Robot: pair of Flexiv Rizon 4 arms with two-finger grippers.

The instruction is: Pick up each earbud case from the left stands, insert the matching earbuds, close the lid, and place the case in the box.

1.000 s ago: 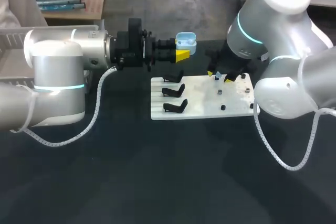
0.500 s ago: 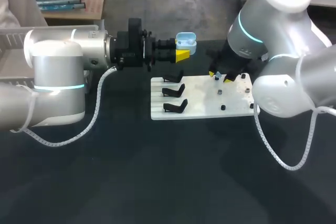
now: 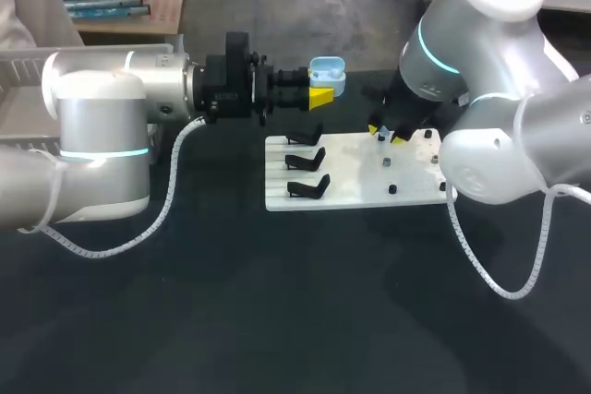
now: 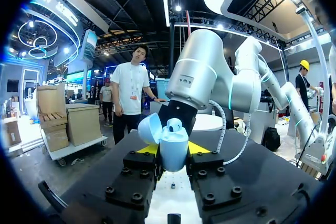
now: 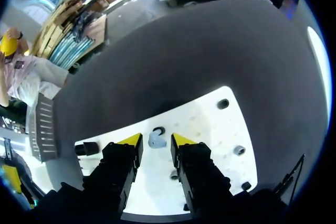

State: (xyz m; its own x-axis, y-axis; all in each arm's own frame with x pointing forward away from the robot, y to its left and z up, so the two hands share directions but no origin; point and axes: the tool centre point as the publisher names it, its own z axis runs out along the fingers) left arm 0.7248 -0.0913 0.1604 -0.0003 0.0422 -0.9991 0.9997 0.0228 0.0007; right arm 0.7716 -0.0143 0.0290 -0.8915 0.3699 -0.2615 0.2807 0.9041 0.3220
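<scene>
My left gripper (image 3: pixel 320 89) is held level behind the white board (image 3: pixel 351 182) and is shut on a light blue earbud case (image 3: pixel 326 76) whose lid stands open. In the left wrist view the case (image 4: pixel 172 142) sits upright between the fingers, lid (image 4: pixel 149 128) tipped back, one earbud showing inside. My right gripper (image 3: pixel 386 135) points down at the board's far edge. A small blue earbud (image 5: pixel 156 140) stands on the board between its yellow fingertips (image 5: pixel 181 140), with a thin gap on each side, so it is open.
Three empty black stands (image 3: pixel 307 160) line the board's left side. Small pegs (image 3: pixel 391 189) dot its right side, and some (image 5: pixel 239 150) show beside my right gripper. Dark tabletop (image 3: pixel 295 320) surrounds the board.
My right gripper's fingers have drawn closer together around the blue earbud. My left arm and the case have not moved.
</scene>
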